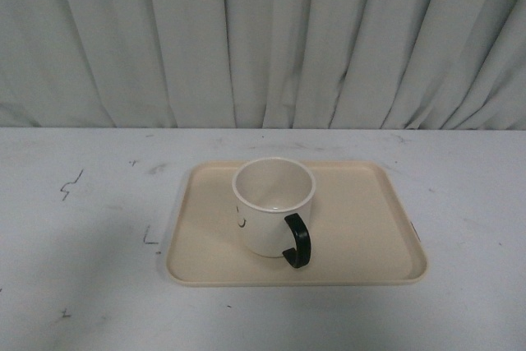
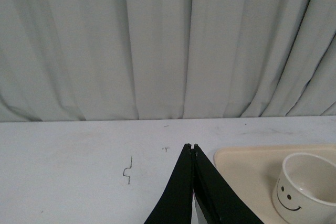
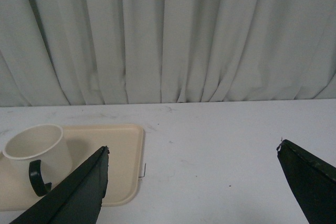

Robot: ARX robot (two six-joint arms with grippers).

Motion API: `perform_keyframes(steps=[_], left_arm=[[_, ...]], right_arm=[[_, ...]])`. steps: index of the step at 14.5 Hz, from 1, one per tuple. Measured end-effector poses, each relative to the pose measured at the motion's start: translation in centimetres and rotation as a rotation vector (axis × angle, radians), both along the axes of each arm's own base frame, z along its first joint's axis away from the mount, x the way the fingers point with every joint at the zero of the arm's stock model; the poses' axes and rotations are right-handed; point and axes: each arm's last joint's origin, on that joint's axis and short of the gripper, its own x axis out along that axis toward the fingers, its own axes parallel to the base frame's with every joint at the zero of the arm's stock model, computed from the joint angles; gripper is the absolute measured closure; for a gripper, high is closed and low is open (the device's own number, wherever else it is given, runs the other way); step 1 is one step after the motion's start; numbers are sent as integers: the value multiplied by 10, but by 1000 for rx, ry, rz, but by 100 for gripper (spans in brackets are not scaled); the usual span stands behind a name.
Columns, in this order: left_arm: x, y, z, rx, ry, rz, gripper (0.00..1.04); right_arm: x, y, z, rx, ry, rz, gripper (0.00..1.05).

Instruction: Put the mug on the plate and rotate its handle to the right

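Note:
The cream-white mug [image 1: 272, 205] stands upright on the beige plate [image 1: 362, 228] in the front view, left of the plate's middle. Its black handle [image 1: 297, 241] points toward the front right, and part of its smiley face shows on the front left. No gripper shows in the front view. In the left wrist view my left gripper [image 2: 193, 146] is shut and empty above the table, left of the plate [image 2: 247, 169] and mug [image 2: 307, 187]. In the right wrist view my right gripper [image 3: 193, 149] is open and empty, right of the plate [image 3: 118, 156] and mug [image 3: 39, 153].
A white table [image 1: 74, 228] carries the plate, with small dark scuff marks [image 1: 72, 184] on its left part. A pale grey curtain [image 1: 263, 39] hangs behind the table's far edge.

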Motion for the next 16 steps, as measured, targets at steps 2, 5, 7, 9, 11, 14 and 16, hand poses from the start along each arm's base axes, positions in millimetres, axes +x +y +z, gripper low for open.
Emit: perform_keyframes(steps=[2,5,7,9,11,14,16], left_arm=[[-11,10,-6,-5,-14,7,103],[-24,18,-16,-3,-4,0,103],[-31,23,-20,-4,-10,1,103],[-37,35,-24,-6,-10,21,103],[-42,33,-26,-6,-15,-3,103],[-48,33,-32,-6,-20,-2,103],[-52,33,-31,-6,-30,-3,103]], right_arm=[[0,0,0,0,0,0,6],[0,0,0,0,0,0,6],[0,0,0,0,0,0,6],[0,0,0,0,0,-1,6],[0,0,0,0,0,0,6],[0,0,0,0,0,0,6],[0,0,0,0,0,0,6]])
